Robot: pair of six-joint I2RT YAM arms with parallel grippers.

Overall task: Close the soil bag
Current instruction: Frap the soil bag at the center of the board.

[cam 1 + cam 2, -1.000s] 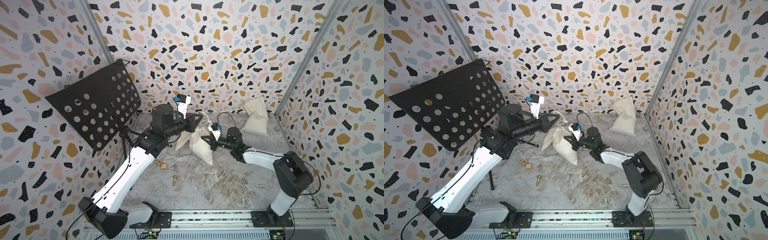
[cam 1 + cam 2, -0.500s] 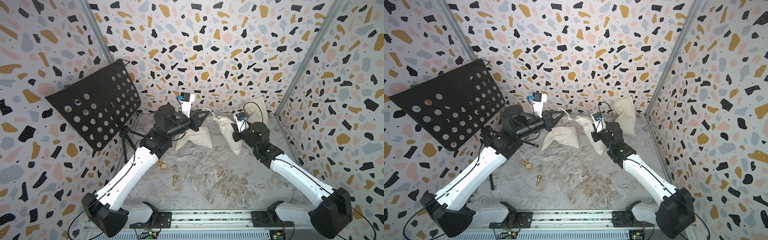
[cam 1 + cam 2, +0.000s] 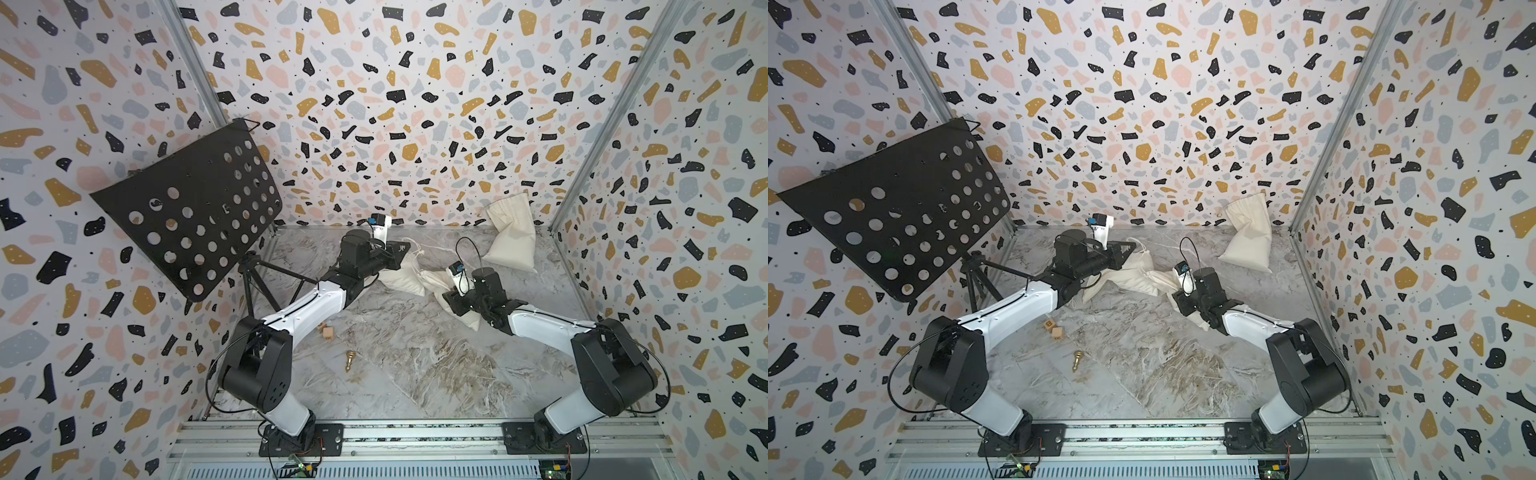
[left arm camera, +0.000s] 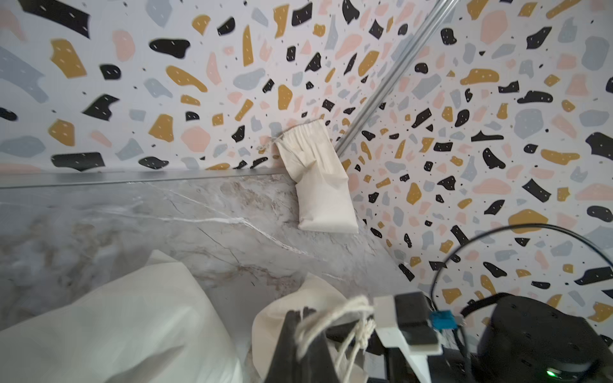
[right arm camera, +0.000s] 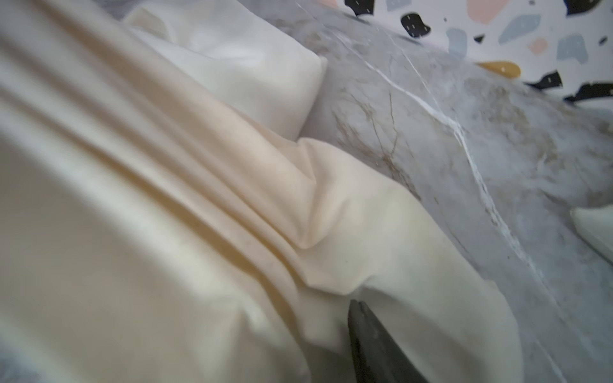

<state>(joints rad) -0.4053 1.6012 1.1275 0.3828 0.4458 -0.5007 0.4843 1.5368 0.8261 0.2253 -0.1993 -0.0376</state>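
Observation:
The soil bag (image 3: 436,283) (image 3: 1166,283) is a cream cloth sack lying on the marble floor between my two arms. Its cloth fills the right wrist view (image 5: 166,232), creased in long folds. My left gripper (image 3: 401,250) (image 3: 1126,248) (image 4: 300,313) is shut on the bag's white drawstring (image 4: 335,313), which loops over its tips and runs back to the bag (image 4: 275,318). My right gripper (image 3: 455,303) (image 3: 1183,301) rests on the bag's middle. One dark finger (image 5: 374,341) shows off to the side against the cloth, and the other is hidden, so the jaws stand apart.
A second cream bag (image 3: 398,276) (image 4: 116,331) lies under my left gripper. A third (image 3: 511,237) (image 4: 318,185) leans on the back wall at the right corner. A black perforated music stand (image 3: 187,232) stands at the left. Two wooden cubes (image 3: 326,331) and a brass pawn (image 3: 350,359) lie on the floor.
My right gripper swung the bag out toward the back right, then came back down and forward, and the bag now lies on the floor. Its jaws have parted. The left gripper kept the drawstring.

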